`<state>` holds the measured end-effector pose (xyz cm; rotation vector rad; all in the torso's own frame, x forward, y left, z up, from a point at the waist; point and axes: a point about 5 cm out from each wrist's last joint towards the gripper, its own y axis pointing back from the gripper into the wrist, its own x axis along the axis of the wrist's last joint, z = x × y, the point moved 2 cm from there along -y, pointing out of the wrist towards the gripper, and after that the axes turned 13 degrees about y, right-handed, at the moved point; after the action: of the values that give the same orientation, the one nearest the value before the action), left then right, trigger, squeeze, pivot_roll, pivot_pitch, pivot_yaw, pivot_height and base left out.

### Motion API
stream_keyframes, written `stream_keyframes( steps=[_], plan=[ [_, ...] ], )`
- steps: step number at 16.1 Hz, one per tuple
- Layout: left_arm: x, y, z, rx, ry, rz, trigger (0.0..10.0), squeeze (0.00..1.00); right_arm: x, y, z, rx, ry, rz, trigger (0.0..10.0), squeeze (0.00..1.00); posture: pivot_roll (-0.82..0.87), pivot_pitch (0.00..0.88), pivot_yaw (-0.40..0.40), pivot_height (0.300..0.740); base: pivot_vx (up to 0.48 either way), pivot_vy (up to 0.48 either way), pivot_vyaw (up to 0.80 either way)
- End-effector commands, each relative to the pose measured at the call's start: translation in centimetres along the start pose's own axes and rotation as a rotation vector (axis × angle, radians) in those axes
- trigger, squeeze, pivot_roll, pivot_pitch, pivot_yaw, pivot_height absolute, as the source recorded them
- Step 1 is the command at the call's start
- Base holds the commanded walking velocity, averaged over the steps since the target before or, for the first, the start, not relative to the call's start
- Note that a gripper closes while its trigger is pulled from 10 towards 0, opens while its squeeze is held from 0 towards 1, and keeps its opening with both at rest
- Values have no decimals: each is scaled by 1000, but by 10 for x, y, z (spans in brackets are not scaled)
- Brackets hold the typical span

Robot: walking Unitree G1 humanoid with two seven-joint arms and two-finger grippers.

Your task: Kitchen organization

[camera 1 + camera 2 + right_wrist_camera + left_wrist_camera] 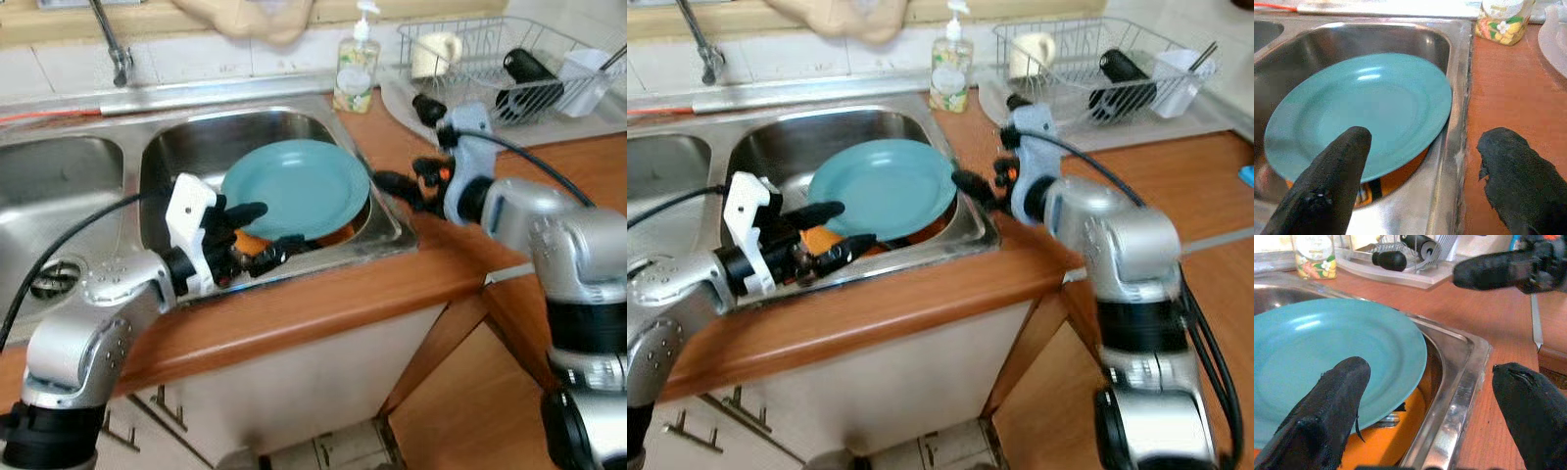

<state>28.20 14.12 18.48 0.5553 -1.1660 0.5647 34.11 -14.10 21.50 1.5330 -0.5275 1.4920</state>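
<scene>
Teal plate (297, 188) tilted in sink (382, 230) over something orange, left gripper (263, 233) reaching in at plate's near edge, fingers spread wide, right gripper (387, 183) beside plate's right rim, fingers apart.

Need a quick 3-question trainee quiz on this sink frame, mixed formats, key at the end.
1. True or false: the teal plate lies flat on the wooden counter.
2. Multiple choice: what stands on the counter just behind the right sink basin? A) a kettle B) a soap dispenser C) a toaster
3. Fill in: both the left gripper and the right gripper have their fingers ____.

Key:
1. False. It leans tilted in the basin, over something orange.
2. B
3. open. The left is at the plate's near-left edge, the right by the basin's right rim; neither holds anything.
</scene>
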Motion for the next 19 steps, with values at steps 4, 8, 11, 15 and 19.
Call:
stream_keyframes(
  steps=[4,8,11,15,19],
  plan=[
    [3,2,-5,93,-8,47,10000,0,6,15,-2,-131,37,121,10000,1000,-71,0,25,740,0,0,0],
    [5,9,-6,106,-31,36,10000,0,-9,-6,12,-341,29,-37,10000,0,-62,0,27,740,0,0,0],
    [11,17,-8,99,-62,24,10000,0,-9,-26,9,-331,-5,-61,10000,0,-51,0,23,740,0,0,0],
    [14,25,-2,63,-91,-4,10000,0,-16,-54,-4,-327,155,-148,10000,0,-37,0,17,740,0,0,0],
    [14,27,1,43,-102,-24,10000,0,-11,-84,-31,-232,111,-126,10000,0,-26,0,17,740,0,0,0]
  ],
)
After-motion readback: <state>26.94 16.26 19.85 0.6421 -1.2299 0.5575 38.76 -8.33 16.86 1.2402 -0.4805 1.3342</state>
